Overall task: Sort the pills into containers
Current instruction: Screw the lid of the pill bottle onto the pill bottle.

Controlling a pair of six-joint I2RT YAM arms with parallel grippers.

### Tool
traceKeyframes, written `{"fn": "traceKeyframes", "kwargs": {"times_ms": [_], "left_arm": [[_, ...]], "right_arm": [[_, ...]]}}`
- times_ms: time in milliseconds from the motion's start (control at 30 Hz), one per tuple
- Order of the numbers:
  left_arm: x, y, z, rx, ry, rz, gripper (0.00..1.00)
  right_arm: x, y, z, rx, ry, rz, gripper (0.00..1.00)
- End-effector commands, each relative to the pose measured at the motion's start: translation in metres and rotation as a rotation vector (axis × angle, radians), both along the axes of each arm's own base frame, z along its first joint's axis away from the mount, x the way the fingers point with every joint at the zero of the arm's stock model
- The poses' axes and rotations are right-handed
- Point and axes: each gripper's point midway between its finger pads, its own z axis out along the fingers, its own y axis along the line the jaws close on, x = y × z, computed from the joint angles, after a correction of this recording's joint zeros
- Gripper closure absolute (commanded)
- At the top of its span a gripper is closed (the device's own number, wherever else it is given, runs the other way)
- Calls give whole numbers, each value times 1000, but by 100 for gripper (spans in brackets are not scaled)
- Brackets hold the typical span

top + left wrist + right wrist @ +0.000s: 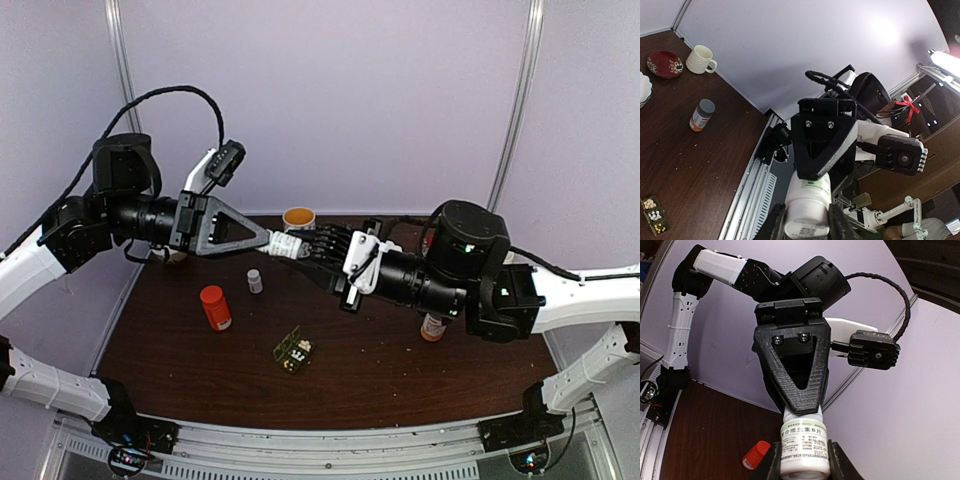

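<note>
Both grippers hold one white pill bottle (289,245) in the air above the table's far middle. My left gripper (279,244) is shut on its left end and my right gripper (306,246) is shut on its right end. In the left wrist view the bottle (808,200) sits between my left gripper's (805,226) fingers. In the right wrist view the labelled bottle (804,440) sits between my right gripper's (804,465) fingers. The dark green pill box (293,350) lies open on the table below with pills in its compartments; it also shows in the left wrist view (654,222).
An orange bottle with an orange cap (214,307) stands at the left, and a tiny white bottle (254,281) stands beside it. A mug (298,217) stands at the back. A grey-capped orange bottle (433,326) stands under the right arm. A red plate (664,63) lies near the mug.
</note>
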Motion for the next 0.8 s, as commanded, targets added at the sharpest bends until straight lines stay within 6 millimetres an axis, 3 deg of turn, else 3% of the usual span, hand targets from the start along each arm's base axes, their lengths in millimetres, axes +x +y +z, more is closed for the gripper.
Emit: {"fn": "traceKeyframes", "kwargs": {"times_ms": [0, 200, 333, 467, 633, 700, 767], "left_arm": [[1, -1, 12, -25, -65, -8, 86], [5, 0, 21, -44, -164, 8, 88], [10, 4, 28, -59, -309, 44, 89], [5, 10, 30, -111, -616, 24, 89], [-9, 21, 28, -231, -1131, 14, 85], [-20, 23, 28, -277, -1305, -39, 90], [-18, 22, 31, -263, -1379, -40, 95]], "right_arm": [[-1, -2, 15, 43, 50, 10, 100], [-4, -6, 22, 102, 157, 45, 100], [-3, -10, 32, 172, 339, 101, 100], [-4, -12, 42, 221, 574, 208, 100], [-17, -20, 47, 264, 825, 384, 100], [-20, -26, 49, 278, 891, 428, 100], [-23, -31, 51, 290, 945, 469, 100]]}}
